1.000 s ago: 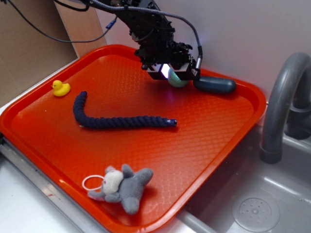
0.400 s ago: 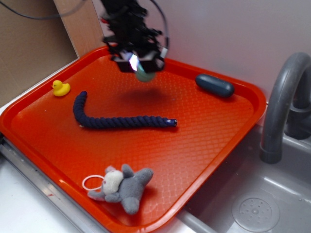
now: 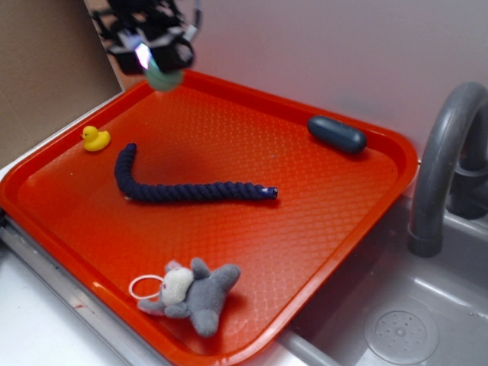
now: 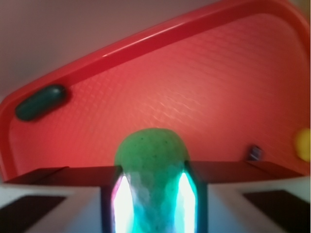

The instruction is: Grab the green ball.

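Gripper (image 3: 158, 67) clenched on the green ball (image 3: 163, 78), one only, held clear above the far left corner of the red tray (image 3: 335, 229). Wrist view: ball (image 4: 151, 160) wedged between two lit fingers. On the tray: one yellow duck (image 3: 94, 138), one dark blue rope (image 3: 183, 187), one dark capsule (image 3: 336, 134), one grey plush toy (image 3: 194, 293). One grey faucet (image 3: 442, 168) stands beside the tray.

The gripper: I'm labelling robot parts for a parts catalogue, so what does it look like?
The gripper is black and blocky, blurred in the exterior view, with a bright whitish-violet light glowing on its underside. Black cabling runs up from it. In the wrist view its fingers are flat and dark, their inner faces lit white, pink and cyan.
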Motion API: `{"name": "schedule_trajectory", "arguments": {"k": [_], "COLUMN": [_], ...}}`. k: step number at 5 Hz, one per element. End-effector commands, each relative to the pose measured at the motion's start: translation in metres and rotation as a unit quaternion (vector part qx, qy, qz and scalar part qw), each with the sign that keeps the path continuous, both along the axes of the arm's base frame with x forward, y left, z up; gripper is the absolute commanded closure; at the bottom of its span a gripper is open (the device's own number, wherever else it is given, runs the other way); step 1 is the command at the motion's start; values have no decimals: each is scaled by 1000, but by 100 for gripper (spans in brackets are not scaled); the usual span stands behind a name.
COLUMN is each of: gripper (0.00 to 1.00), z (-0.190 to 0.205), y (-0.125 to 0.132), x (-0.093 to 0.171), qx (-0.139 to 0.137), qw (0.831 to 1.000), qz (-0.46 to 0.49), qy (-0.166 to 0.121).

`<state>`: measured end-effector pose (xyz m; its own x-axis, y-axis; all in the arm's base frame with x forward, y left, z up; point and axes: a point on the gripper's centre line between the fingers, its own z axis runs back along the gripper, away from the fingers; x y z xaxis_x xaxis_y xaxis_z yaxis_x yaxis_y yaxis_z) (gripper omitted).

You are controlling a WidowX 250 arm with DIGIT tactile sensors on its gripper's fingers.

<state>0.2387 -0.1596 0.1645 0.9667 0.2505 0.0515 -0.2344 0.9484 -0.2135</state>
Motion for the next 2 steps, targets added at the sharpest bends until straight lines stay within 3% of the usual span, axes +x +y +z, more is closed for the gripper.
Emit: {"name": "schedule_trajectory", "arguments": {"k": [1,2], "gripper": [100,100], "z": [69,74], "y": [23,29], "x": [-33,-36], "qx": [-28,-19], "qw": [998,997], "qz": [11,35], "qy": [-55,-68]}}
